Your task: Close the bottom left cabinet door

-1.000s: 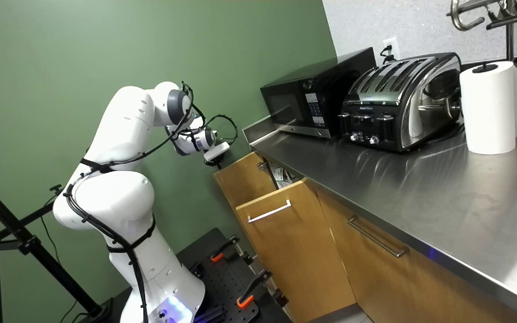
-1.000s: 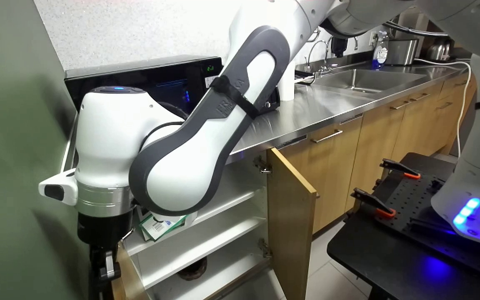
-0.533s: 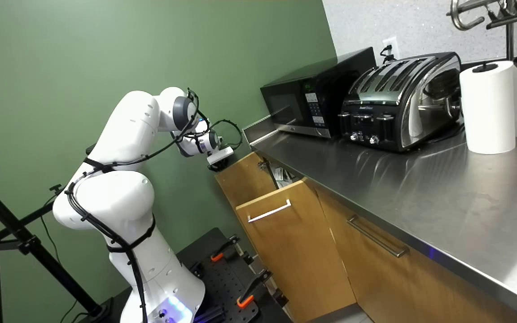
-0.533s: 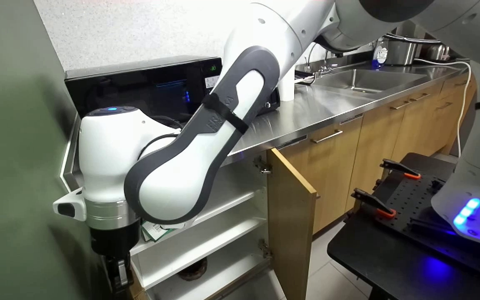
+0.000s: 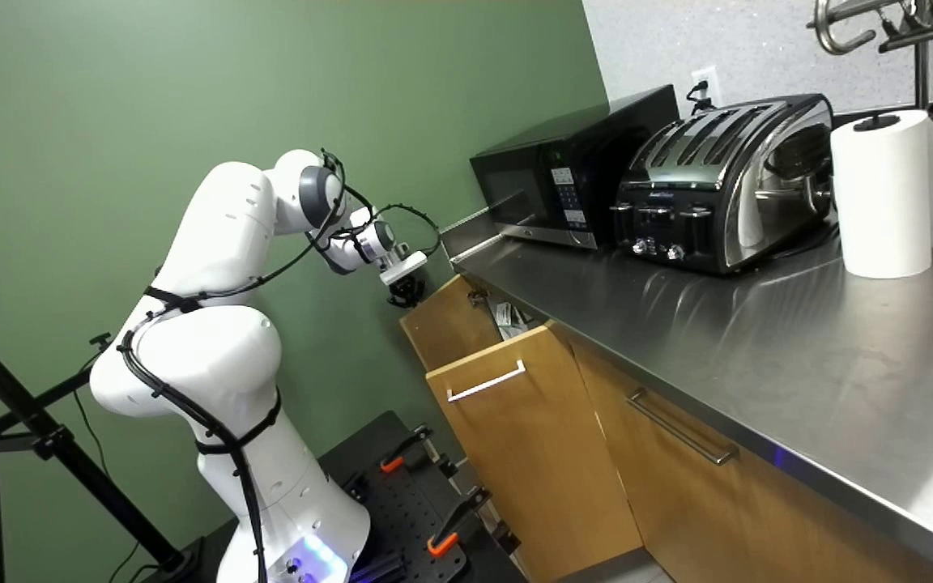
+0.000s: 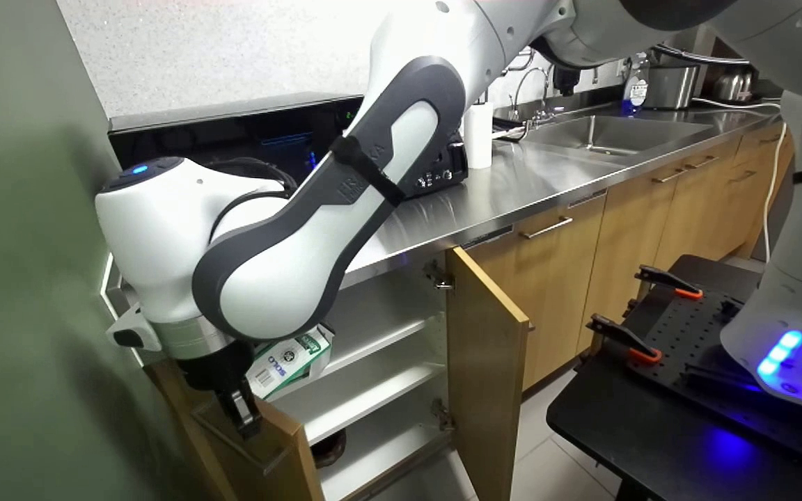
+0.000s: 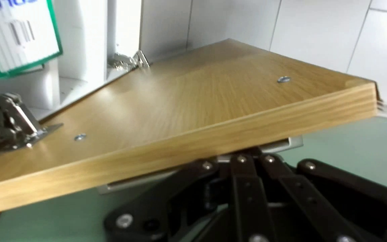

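Note:
The bottom left cabinet door, a plain light-brown panel, stands open near the green wall in an exterior view (image 5: 449, 328). It also shows in an exterior view (image 6: 282, 433), its handle side partly visible. In the wrist view its inner face (image 7: 207, 97) and front edge cross the picture, hinges at the left. Its silver handle (image 7: 294, 142) sticks out behind that edge. My gripper (image 7: 254, 153) is on the handle side, close to the door edge and over the handle. Its jaws are together; the tips are partly hidden by the door. It points down in an exterior view (image 6: 248, 426).
The right cabinet door (image 5: 531, 437) with a bar handle also stands open. White shelves (image 6: 366, 390) hold a white-green box (image 6: 289, 362). The green wall (image 6: 18, 278) stands close beside the arm. The steel counter (image 5: 717, 340) overhangs, with microwave (image 5: 547, 178) and toaster (image 5: 717, 186).
My gripper has moved away from the wall and tilted, its tips swinging toward the cabinet. The left door has swung a little from the wall toward the cabinet opening.

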`<action>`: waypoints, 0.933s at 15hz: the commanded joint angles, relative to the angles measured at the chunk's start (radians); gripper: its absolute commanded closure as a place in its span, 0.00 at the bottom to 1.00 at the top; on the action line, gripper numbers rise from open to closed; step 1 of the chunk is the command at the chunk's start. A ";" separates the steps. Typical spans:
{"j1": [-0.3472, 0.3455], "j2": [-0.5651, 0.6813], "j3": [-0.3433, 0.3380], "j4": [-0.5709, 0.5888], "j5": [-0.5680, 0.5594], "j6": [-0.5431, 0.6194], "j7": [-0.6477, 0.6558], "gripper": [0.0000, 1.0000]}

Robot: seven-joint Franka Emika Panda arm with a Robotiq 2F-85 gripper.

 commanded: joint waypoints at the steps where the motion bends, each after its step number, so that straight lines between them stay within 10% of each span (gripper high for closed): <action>1: 0.022 -0.074 -0.074 -0.028 -0.065 -0.133 0.007 1.00; 14: 0.023 -0.061 -0.184 -0.097 -0.493 -0.240 -0.069 1.00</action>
